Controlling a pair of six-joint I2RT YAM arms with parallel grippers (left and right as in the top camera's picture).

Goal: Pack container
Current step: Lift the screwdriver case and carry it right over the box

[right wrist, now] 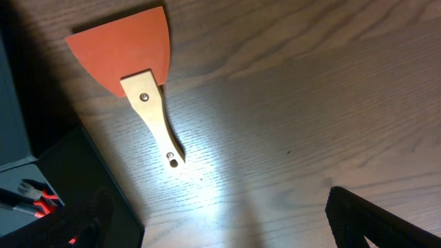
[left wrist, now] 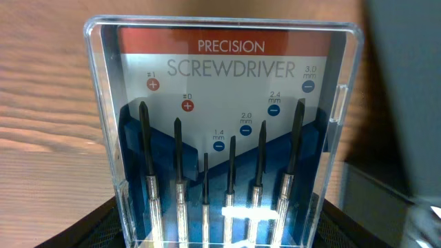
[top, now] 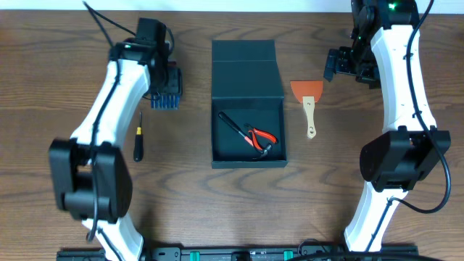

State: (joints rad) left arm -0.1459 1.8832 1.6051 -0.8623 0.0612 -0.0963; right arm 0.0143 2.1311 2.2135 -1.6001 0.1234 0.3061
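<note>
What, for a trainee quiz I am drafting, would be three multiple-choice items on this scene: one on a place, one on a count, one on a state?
1. Where do the red-handled metal pliers lie relative to the dark matte rectangular cardboard box?
A) left of it
B) inside it
C) right of it

2. How many screwdrivers stand in the clear plastic precision screwdriver case?
A) three
B) six
C) nine

3. How is the box's hinged flap lid?
A) shut
B) half raised
C) open, folded back flat

Answers:
1 B: the overhead view shows them on the box floor.
2 B: six shafts stand under six size labels.
3 C: the box's inside lies exposed and the lid lies flat behind it.
</note>
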